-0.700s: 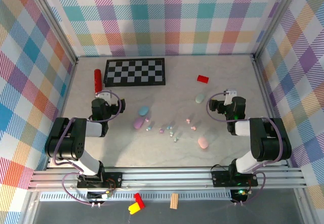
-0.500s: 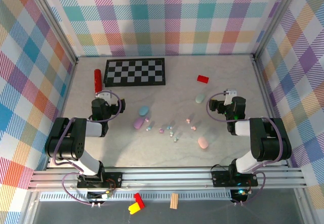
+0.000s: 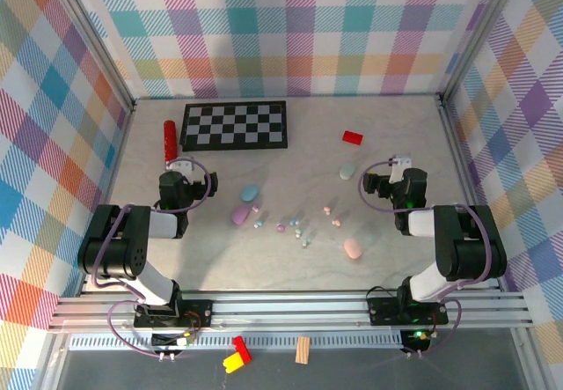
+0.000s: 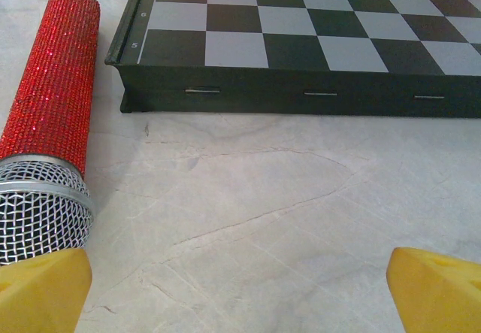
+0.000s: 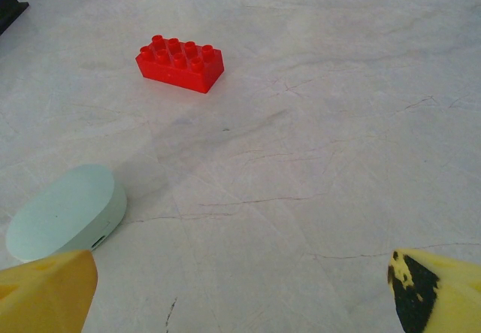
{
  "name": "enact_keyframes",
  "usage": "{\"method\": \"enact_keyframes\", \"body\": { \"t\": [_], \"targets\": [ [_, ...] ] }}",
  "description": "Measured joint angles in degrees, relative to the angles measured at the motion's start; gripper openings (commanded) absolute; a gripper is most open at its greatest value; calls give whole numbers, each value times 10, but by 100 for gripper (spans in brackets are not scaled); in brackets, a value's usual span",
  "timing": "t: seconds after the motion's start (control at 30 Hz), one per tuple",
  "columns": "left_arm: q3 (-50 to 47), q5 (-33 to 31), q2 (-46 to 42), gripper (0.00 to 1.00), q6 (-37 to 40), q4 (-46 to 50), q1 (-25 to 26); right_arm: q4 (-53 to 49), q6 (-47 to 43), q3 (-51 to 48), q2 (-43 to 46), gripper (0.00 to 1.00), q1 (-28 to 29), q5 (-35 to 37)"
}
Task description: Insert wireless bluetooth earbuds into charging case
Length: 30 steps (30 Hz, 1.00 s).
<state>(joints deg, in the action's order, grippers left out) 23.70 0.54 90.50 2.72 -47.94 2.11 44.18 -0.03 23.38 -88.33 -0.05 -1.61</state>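
Holds nothing in left gripper or right gripper, both spread wide. Finds the earbuds scattered mid-table among oval cases, well apart from both. Risks flicking such tiny, seemingly crowded pieces aside, or pinching two together.

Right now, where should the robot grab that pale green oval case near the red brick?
Probably across its narrow width, one finger on each long side wall, coming straight down from above. The green case lies flat and closed on the table, its rounded top offering no edge. The right gripper, open, is nearest.
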Motion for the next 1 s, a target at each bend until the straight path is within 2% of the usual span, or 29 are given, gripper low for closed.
{"method": "enact_keyframes", "body": {
  "t": [0.2,0.3,0.43,0.57,0.7,1.0],
  "targets": [
    [0,-2,-2,100,-2,2,0,-18,-1,0,17,99,1,-5],
    [0,-2,-26,100,-2,24,1,-59,-1,3,70,99,3,-6],
    [1,-15,-104,100,-1,73,9,-140,3,31,157,99,15,-5],
    [31,-33,-179,100,3,155,32,-228,24,85,213,99,28,-18],
    [90,-44,-217,100,3,256,66,-300,43,115,240,99,60,-44],
    [208,-17,-224,100,-25,532,180,-430,86,160,228,99,201,-103]
  ]
}}
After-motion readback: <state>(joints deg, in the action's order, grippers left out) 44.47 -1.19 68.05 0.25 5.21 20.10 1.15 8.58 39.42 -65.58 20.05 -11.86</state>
